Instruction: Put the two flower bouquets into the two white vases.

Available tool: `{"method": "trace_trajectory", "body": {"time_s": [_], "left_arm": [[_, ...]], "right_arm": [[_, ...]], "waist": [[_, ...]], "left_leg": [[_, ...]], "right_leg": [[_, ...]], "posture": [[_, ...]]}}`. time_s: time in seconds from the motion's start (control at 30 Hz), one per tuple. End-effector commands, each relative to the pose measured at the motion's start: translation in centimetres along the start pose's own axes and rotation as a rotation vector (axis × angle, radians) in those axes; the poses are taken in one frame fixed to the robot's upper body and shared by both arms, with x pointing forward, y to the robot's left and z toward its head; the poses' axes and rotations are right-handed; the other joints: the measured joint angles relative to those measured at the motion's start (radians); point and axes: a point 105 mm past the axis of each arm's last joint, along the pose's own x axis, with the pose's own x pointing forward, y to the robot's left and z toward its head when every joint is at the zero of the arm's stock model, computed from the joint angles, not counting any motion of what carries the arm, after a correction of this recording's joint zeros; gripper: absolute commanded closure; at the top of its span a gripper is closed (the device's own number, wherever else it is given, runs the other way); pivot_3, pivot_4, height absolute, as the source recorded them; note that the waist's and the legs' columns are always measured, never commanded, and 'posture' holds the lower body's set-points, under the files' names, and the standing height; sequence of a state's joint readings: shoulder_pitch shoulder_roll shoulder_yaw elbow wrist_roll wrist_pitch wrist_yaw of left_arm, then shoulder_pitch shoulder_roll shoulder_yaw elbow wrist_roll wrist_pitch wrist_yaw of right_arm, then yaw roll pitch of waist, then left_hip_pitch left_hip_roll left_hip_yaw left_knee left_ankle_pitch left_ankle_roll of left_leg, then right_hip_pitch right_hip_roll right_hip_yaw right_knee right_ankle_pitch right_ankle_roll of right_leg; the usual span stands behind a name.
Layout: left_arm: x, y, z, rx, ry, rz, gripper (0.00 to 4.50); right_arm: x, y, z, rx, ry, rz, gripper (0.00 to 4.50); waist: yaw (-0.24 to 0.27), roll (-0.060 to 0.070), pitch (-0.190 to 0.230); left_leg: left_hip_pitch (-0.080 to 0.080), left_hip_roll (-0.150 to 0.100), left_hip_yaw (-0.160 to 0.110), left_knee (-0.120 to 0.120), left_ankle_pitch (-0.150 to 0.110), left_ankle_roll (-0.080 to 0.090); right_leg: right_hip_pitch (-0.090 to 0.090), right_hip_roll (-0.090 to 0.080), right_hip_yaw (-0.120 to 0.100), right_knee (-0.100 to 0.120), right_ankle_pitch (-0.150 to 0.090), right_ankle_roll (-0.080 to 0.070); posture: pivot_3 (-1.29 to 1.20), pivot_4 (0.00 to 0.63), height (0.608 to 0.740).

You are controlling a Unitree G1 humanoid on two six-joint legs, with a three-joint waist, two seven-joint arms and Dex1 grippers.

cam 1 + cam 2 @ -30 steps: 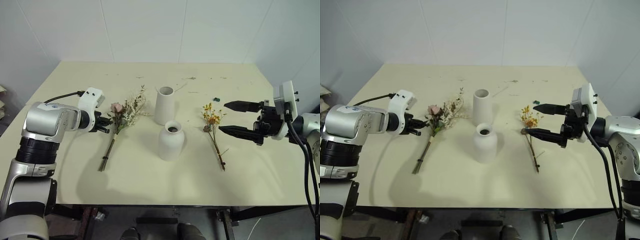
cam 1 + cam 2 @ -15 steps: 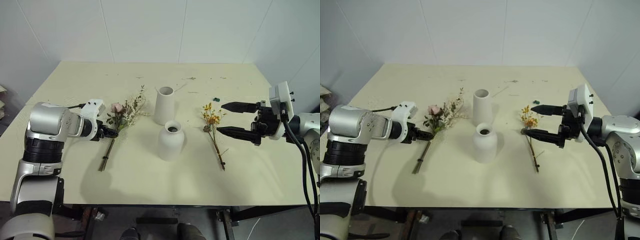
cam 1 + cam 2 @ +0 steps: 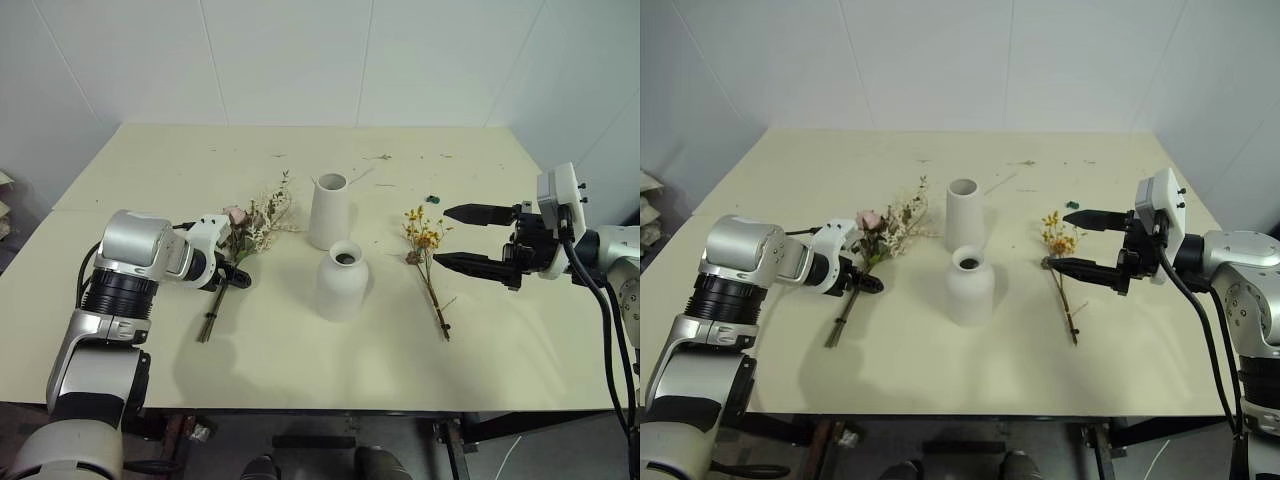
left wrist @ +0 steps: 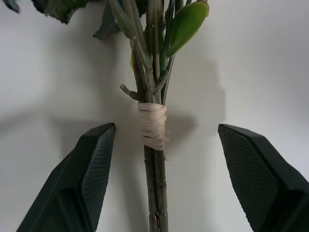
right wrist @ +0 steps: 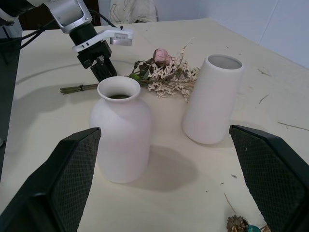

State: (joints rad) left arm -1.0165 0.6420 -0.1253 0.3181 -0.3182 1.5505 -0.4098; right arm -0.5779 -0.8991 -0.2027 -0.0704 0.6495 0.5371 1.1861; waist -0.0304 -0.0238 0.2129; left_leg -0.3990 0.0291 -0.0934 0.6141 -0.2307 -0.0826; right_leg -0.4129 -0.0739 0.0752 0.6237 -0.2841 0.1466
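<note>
Two bouquets lie flat on the table point(image 3: 150, 370), neither in a vase. The large bunch with a pink rose point(image 3: 240, 235) lies to the left of the vases, its blooms toward the taller vase point(image 3: 328, 210) and its long stems running back toward the table's near edge. The left gripper point(image 3: 232, 276) points steeply down over those stems. In the left wrist view its two black fingers point(image 4: 87, 179) stand spread wide to either side of the stems, right where a pale band point(image 4: 153, 125) ties them together; neither finger touches the stems or the band, so nothing is held.

The small sprig of yellow-orange flowers point(image 3: 426, 252) lies to the right of the vases, its thin stem also pointing toward the near edge. The right gripper point(image 3: 466, 238) hangs in the air near the sprig, on its right, roughly level and pointing leftward, its fingers fully parted and empty.

Between the bouquets the slim tapered vase stands upright, and the shorter rounded vase point(image 3: 342, 280) stands upright just in front of it, close but apart, its narrow dark mouth open.

The tabletop is pale cream with a few small specks and bits of plant debris toward the far side, and one small dark-green scrap point(image 3: 432, 198) beyond the sprig. White panelled walls point(image 3: 300, 60) enclose the table behind and at both sides.
</note>
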Motion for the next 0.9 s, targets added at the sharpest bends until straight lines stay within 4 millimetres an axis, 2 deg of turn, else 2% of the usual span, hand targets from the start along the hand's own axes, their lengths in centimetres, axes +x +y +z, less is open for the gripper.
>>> {"method": "trace_trajectory", "body": {"time_s": [0.03,0.2,0.3,0.33,0.47,0.7,0.77,0.83,0.9], "left_arm": [[0.1,0.8,-0.3,-0.003,0.015,0.042,2.04],[0.0,0.9,0.2,0.003,-0.022,0.05,3.56],[-0.5,0.9,1.6,-0.014,-0.114,0.035,4.45],[-0.6,0.9,1.8,-0.022,-0.129,0.03,4.47],[-1.9,1.4,5.2,0.034,-0.351,0.053,4.47],[-3.7,0.4,9.0,0.117,-0.583,0.0,4.47],[-5.1,-0.6,11.7,0.245,-0.791,-0.002,4.47],[-8.1,-2.3,14.5,0.375,-1.119,-0.008,4.47],[-9.7,-3.2,15.8,0.394,-1.3,-0.016,4.47]], "right_arm": [[-0.6,0.1,1.2,-0.045,-0.012,-0.015,0.0],[-0.6,0.1,1.2,-0.047,-0.013,-0.019,0.0],[-0.6,0.0,1.3,-0.051,-0.016,-0.027,0.0],[-0.6,0.0,1.4,-0.052,-0.017,-0.029,0.0],[-0.8,-0.1,1.4,-0.057,-0.02,-0.041,0.0],[-1.0,0.0,1.6,-0.065,-0.026,-0.066,0.0],[-1.3,0.2,1.5,-0.069,-0.027,-0.077,0.0],[-1.4,0.3,1.6,-0.074,-0.03,-0.092,0.0],[-1.6,0.4,1.6,-0.08,-0.033,-0.106,0.0]], "waist": [[0.0,0.0,0.0],[0.001,0.0,0.0],[0.002,0.0,0.0],[0.002,0.0,0.0],[0.003,0.0,0.0],[0.003,0.0,0.0],[0.004,0.0,0.0],[0.006,0.0,0.0],[0.013,0.0,0.0]], "left_leg": [[0.0,0.0,0.0,0.0,0.0,0.0],[0.0,0.0,0.0,0.0,0.001,-0.001],[0.0,0.0,0.0,0.0,0.001,-0.001],[-0.001,0.0,0.0,0.0,0.001,-0.001],[-0.001,0.0,0.0,0.0,0.001,-0.001],[-0.002,0.0,0.0,0.0,0.001,-0.001],[-0.002,0.0,0.0,0.0,0.001,-0.001],[-0.002,0.0,0.0,0.0,0.001,-0.002],[-0.003,0.0,0.0,0.0,0.001,-0.003]], "right_leg": [[0.0,0.0,0.0,0.0,0.0,0.0],[0.0,0.0,0.0,0.0,0.0,0.0],[0.0,0.0,0.0,0.0,0.0,0.0],[0.0,0.0,0.0,0.0,0.0,0.0],[0.0,0.0,0.0,-0.001,0.0,0.0],[0.0,0.0,0.0,-0.002,0.0,0.0],[0.0,0.0,0.0,-0.002,0.0,0.001],[0.0,0.0,0.0,-0.003,0.001,0.001],[0.0,-0.001,0.0,-0.004,0.001,0.001]], "posture": [[0.0,0.15,0.74],[0.0,0.15,0.74],[0.0,0.15,0.74],[0.0,0.15,0.74],[0.0,0.15,0.74],[0.0,0.15,0.74],[0.0,0.15,0.74],[0.0,0.15,0.74],[0.0,0.15,0.74]]}}
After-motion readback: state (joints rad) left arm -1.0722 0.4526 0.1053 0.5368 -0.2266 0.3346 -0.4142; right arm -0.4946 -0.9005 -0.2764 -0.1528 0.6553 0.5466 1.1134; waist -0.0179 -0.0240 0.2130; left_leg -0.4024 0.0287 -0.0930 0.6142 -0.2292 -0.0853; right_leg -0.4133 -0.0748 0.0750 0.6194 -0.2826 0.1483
